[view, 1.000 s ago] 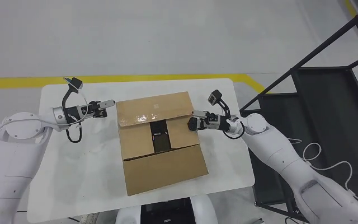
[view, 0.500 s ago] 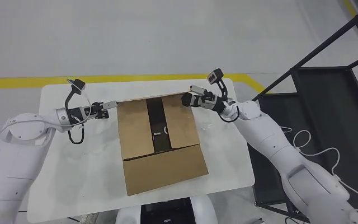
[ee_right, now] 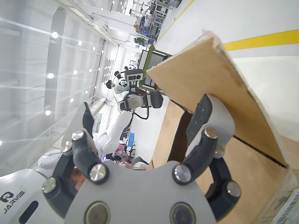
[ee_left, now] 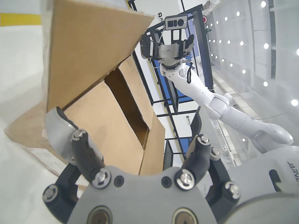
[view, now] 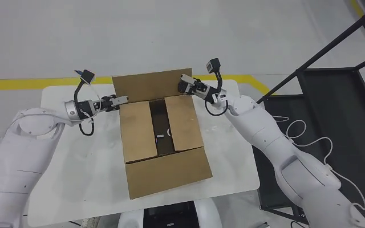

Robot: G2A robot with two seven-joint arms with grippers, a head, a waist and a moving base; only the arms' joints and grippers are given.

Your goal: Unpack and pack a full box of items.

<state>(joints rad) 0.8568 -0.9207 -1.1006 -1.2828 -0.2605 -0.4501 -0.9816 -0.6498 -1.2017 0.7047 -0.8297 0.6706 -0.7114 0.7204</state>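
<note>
The box (view: 165,148) sits on the table (view: 74,171); its far flap (view: 151,86) stands upright; the left gripper (view: 118,100) and right gripper (view: 183,84) are spread wide, each seemingly only propping a corner; unpinched, the flap could fall shut.

Holds both white arms (view: 268,137) forward, elbows bent outward, wrists turned inward. Presents left grey-and-black two-finger gripper (view: 117,100) (ee_left: 127,117) with jaws spread wide. Faces it with right grey-and-black two-finger gripper (view: 183,84) (ee_right: 146,106), well apart, jaws equally spread.
</note>
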